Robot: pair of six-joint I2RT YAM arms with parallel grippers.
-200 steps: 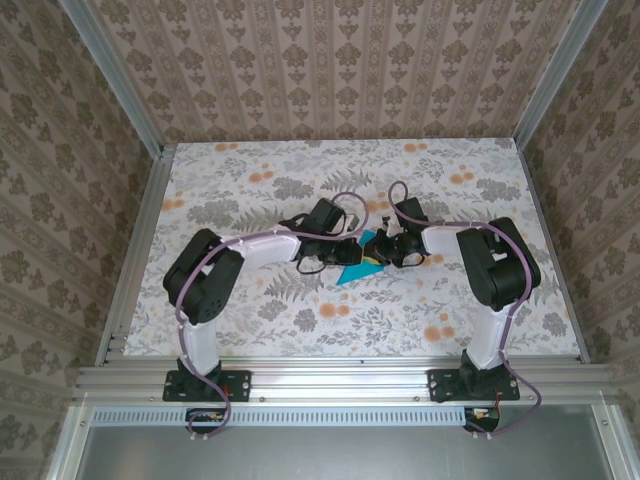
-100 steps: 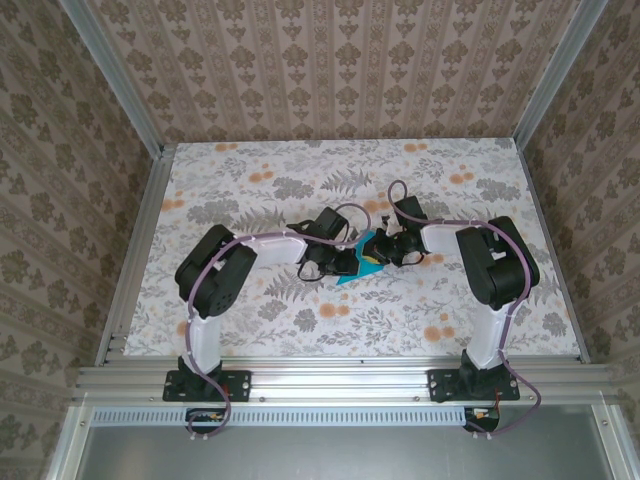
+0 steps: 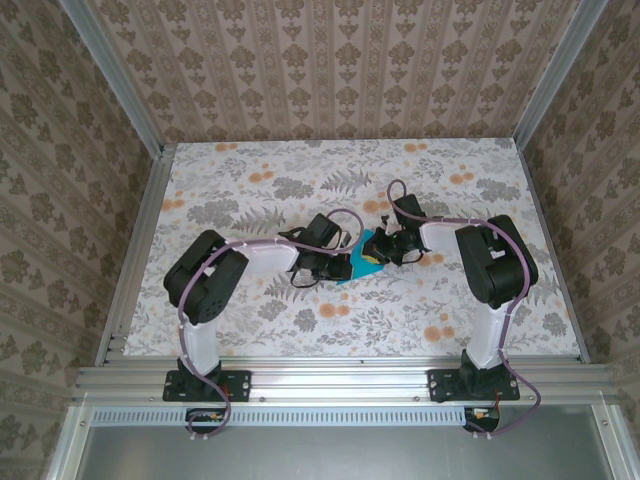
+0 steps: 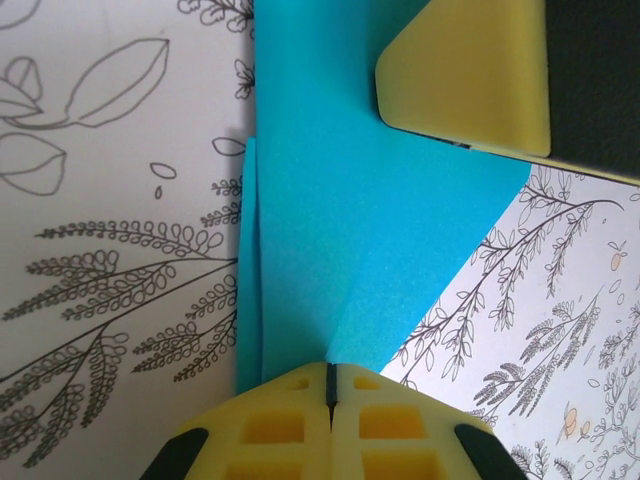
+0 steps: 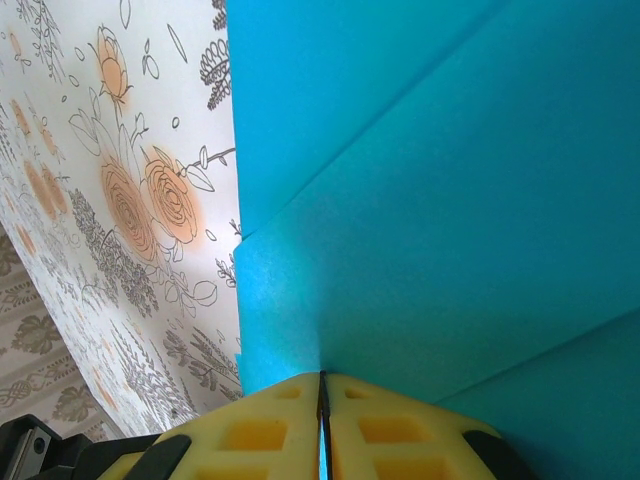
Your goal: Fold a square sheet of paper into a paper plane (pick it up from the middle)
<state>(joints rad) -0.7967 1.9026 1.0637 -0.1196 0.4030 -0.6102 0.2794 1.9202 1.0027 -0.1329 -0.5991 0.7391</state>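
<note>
Reaching in from the near edge, the left gripper (image 4: 328, 385) has its yellow pads pressed together on an edge of the folded teal paper (image 4: 350, 250). Just past it, the right gripper (image 5: 322, 390) is clamped on the same sheet from the other side. The paper lies between both wrists, about mid-way across the floral table (image 3: 450, 320).

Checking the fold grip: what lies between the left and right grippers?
The teal paper, pinched by the left gripper and right gripper; left wrist view shows it.
</note>
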